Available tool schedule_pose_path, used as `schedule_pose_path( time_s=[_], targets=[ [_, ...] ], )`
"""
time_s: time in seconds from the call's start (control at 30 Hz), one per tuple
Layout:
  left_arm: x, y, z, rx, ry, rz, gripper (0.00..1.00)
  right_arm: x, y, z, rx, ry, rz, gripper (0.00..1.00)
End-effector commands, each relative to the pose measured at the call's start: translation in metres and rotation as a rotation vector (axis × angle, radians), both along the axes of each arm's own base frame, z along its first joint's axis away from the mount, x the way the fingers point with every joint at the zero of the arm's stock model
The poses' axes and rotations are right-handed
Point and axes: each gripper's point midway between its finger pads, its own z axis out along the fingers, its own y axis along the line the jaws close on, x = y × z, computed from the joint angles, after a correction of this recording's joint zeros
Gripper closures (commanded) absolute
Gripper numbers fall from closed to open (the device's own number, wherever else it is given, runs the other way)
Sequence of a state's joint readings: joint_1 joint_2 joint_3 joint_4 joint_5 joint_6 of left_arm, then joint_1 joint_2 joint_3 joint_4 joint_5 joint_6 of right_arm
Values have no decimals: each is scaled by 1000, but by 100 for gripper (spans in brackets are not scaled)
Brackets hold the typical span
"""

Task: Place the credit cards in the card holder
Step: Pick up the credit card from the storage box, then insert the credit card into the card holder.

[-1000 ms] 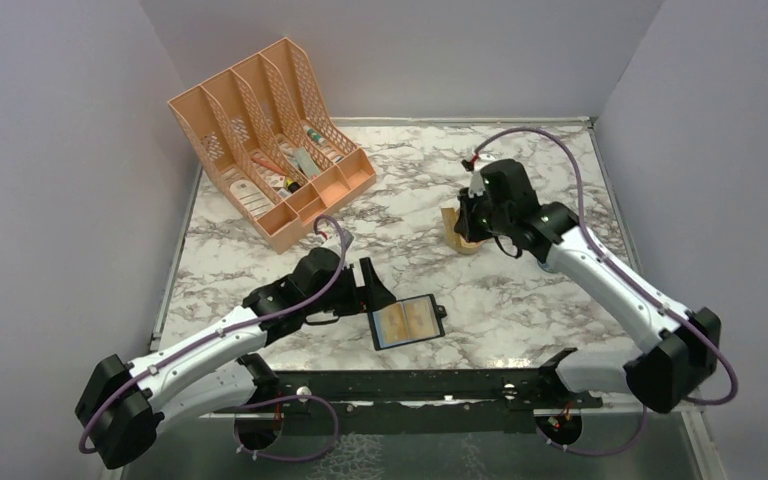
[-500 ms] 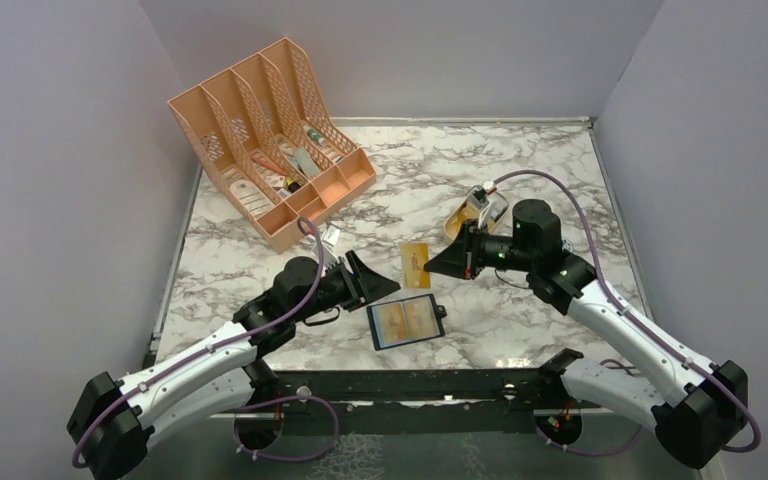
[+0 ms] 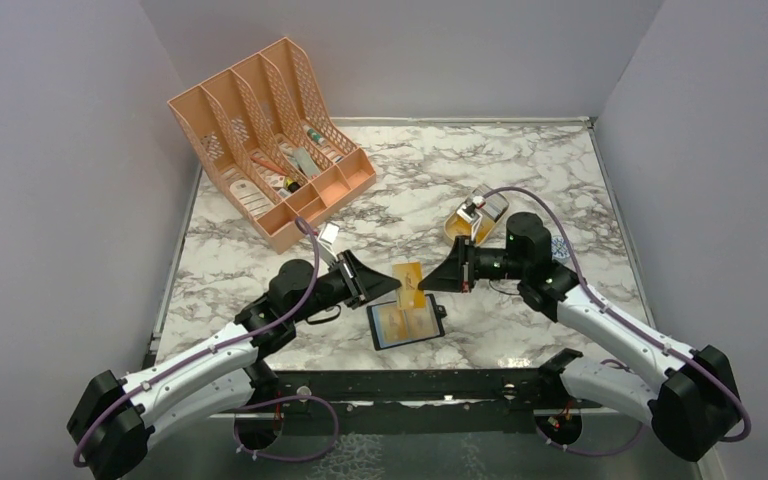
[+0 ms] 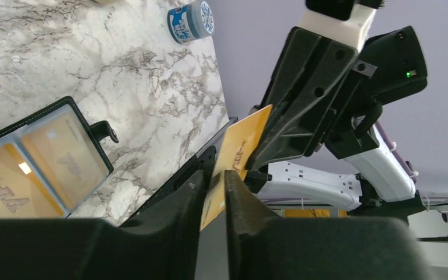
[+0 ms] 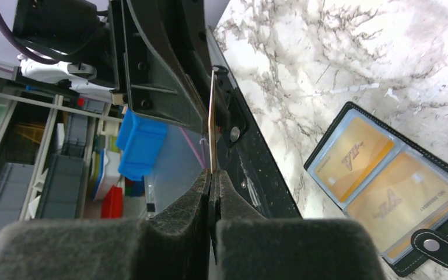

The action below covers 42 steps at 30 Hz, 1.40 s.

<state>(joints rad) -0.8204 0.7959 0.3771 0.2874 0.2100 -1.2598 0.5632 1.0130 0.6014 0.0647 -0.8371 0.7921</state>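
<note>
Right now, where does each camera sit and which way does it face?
Top external: above and behind the robot, looking down on the table; left arm, right arm show, left pincer and right pincer both at an orange card.
Left wrist: on the left arm, looking along its fingers at the right pincer.
Right wrist: on the right arm, looking along its fingers at the left pincer.
Shared: both wrist views show the orange card and open card holder.

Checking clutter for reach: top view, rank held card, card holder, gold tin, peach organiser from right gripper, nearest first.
1. Held card, in the right gripper
2. Card holder, just nearer the bases
3. Gold tin, behind it
4. Peach organiser, far left
</note>
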Motion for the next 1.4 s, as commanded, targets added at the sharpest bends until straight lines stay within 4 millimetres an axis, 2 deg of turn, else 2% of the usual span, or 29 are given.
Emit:
schedule_pose_path(
  time_s=[0.0,0.1,0.2,0.5,0.57,0.67,0.73,0.8,0.9,1.0,1.2,1.37],
  targets=[
    [-1,-2,11,-48,-29,-12,85,-8,4,0,35,13,64,99],
    [-1,-2,10,-38,-42,-14,100,-8,4,-7,21,26,59,99],
    [-1,-1,4,-26,-39,-11,100,-7,3,-13,3,43,50,97],
    [5,8,-35,126,-10,26,100,11,-8,-32,-111,33,-96,57],
    [8,12,-45,181,-3,39,100,16,-13,-42,-159,38,-145,54],
    [10,16,-59,245,18,51,100,25,-22,-65,-258,74,-211,53],
    [10,18,-69,282,34,50,100,29,-30,-88,-352,121,-250,53],
    [9,19,-79,310,51,42,100,31,-37,-111,-435,164,-270,54],
    [6,16,-93,332,68,7,100,31,-43,-132,-521,184,-285,54],
    [2,13,-107,348,99,-31,100,33,-48,-146,-594,173,-309,54],
    [-1,6,-118,353,138,-77,100,32,-56,-168,-726,159,-324,55],
    [-3,4,-125,355,158,-95,100,27,-56,-181,-767,176,-302,62]
  ],
)
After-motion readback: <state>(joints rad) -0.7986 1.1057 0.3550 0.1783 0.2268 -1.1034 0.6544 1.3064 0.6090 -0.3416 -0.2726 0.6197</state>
